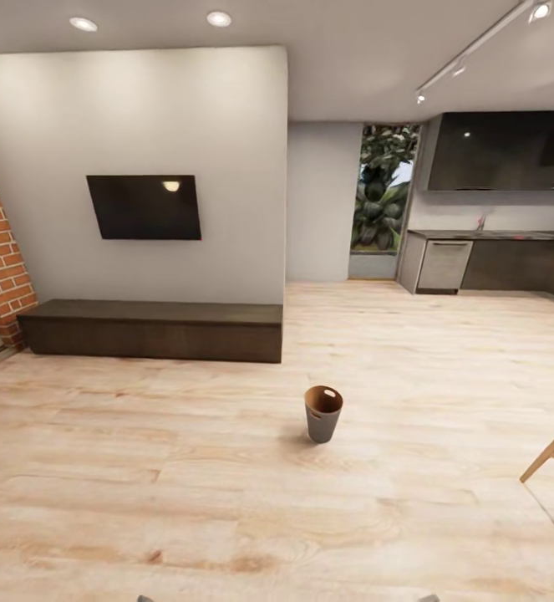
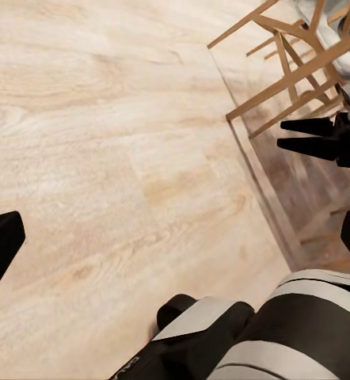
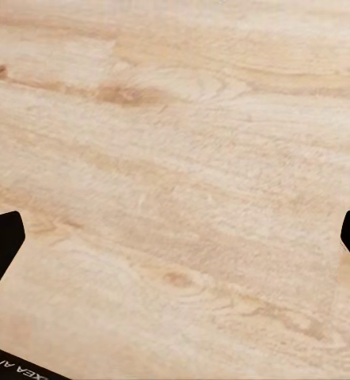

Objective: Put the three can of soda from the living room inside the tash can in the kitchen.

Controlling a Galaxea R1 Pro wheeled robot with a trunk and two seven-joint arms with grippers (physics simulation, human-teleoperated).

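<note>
Wide plank floor (image 1: pixel 185 502) surrounds upright tash can (image 1: pixel 322 415).

Little lettering is legible around me. In my right wrist view, a dark part of my own body (image 3: pixel 20 366) carries pale capitals, cut off at the edge; I can make out what looks like "XEA AI", seen inverted, the rest out of frame. In my left wrist view, faint marks sit on my dark housing (image 2: pixel 135 366), too blurred to read.
</note>
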